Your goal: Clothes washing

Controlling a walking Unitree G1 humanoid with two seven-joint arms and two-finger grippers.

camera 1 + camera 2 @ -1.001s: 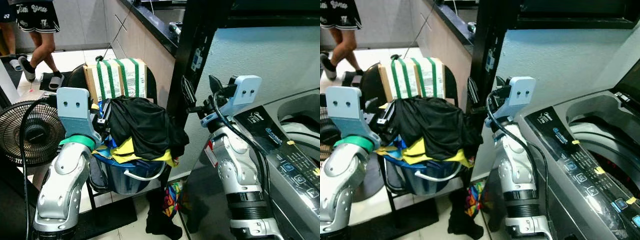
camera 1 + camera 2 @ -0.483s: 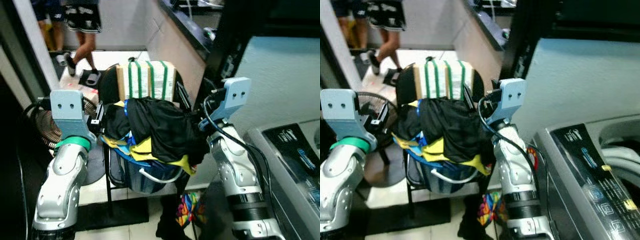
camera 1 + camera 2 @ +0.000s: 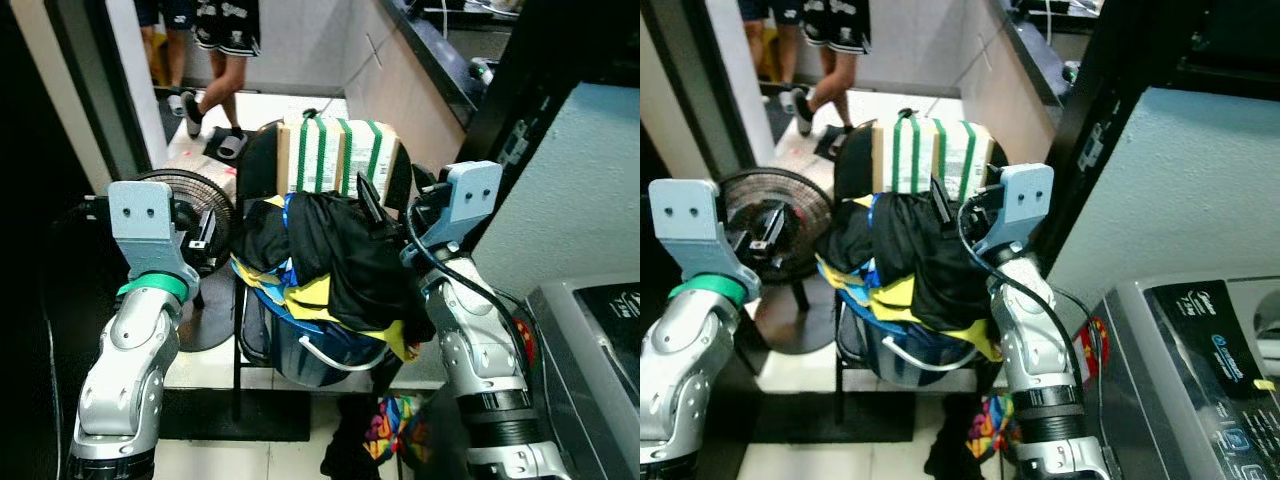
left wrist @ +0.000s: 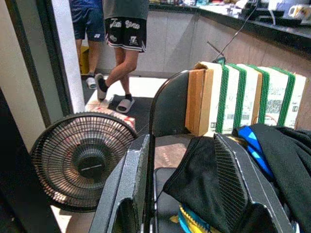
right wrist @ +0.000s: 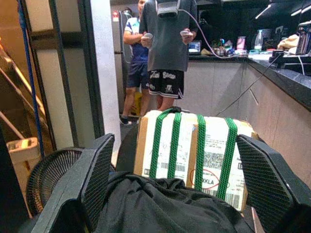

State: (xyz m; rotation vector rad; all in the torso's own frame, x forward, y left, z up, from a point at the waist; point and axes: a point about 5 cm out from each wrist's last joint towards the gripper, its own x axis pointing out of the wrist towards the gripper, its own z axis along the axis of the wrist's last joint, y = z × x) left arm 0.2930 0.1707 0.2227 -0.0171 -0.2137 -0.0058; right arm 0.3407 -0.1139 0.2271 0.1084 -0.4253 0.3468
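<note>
Up front, the left gripper (image 4: 182,194) is raised beside the laundry with its two long black fingers spread apart, holding nothing; between them shows the edge of a black garment (image 3: 345,255) and the back of a black metal chair (image 4: 167,104). The right gripper (image 5: 177,182) hangs on the other side of the pile, its ribbed black fingers (image 5: 99,172) also wide apart and empty, just above the same black cloth. That garment tops a heap of yellow and blue clothes in a blue plastic basket (image 3: 305,355) on the chair seat. Behind the heap, a cardboard box bound with green straps (image 3: 340,155) leans against the chair back. A round black floor fan (image 4: 80,160) stands beside the chair. The grey washing machine (image 3: 1195,370) sits to the robot's right. Two people in shorts (image 5: 165,53) stand further back.
</note>
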